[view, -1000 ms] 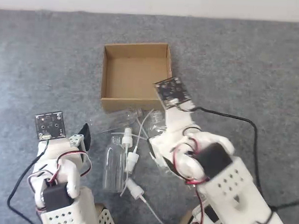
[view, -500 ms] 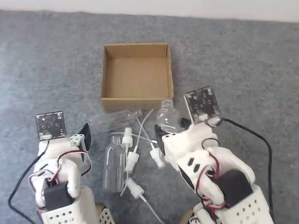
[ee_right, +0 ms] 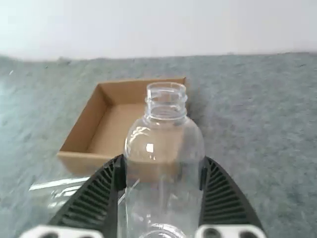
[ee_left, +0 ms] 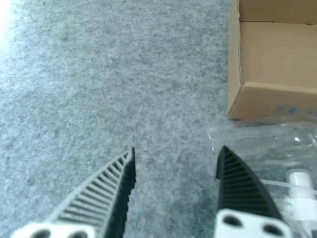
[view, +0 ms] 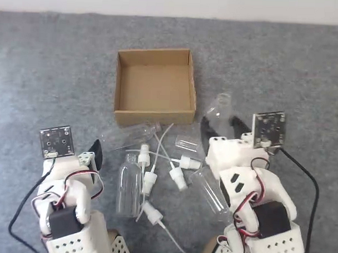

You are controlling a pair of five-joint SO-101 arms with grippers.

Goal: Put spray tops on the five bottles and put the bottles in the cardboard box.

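High view: your right fingers point(view: 209, 132) are clamped on a clear bottle point(view: 218, 110), gripping its body from both sides. The bottle's neck points away from the arm, with no top fitted. It sits just off the front right corner of the cardboard box point(view: 154, 117), outside the box. The box stands open-topped on the grey desk point(view: 287, 69).

Right wrist view: you see the same bottle point(ee_right: 163, 148) pinched between the right fingers point(ee_right: 96, 196), its threaded mouth bare. The box point(ee_right: 81, 131) lies beyond it.

Your left fingers point(view: 96, 150) are spread wide, sitting to the left of the loose parts. In the left wrist view the left fingers point(ee_left: 111, 188) gape over bare desk. A box corner point(ee_left: 257, 64) and a lying bottle point(ee_left: 277, 141) show beyond them.

Loose items, high view:
- The front bottle point(view: 130, 135) lies on its side along the box's front wall, just beside it.
- The second bottle point(view: 129, 183) lies nearer your arms, between them.
- The third bottle point(view: 211, 190) lies close against the right arm.
- The spray tops point(view: 149, 180) are white with thin tubes, scattered on the desk between these bottles, all still separate.
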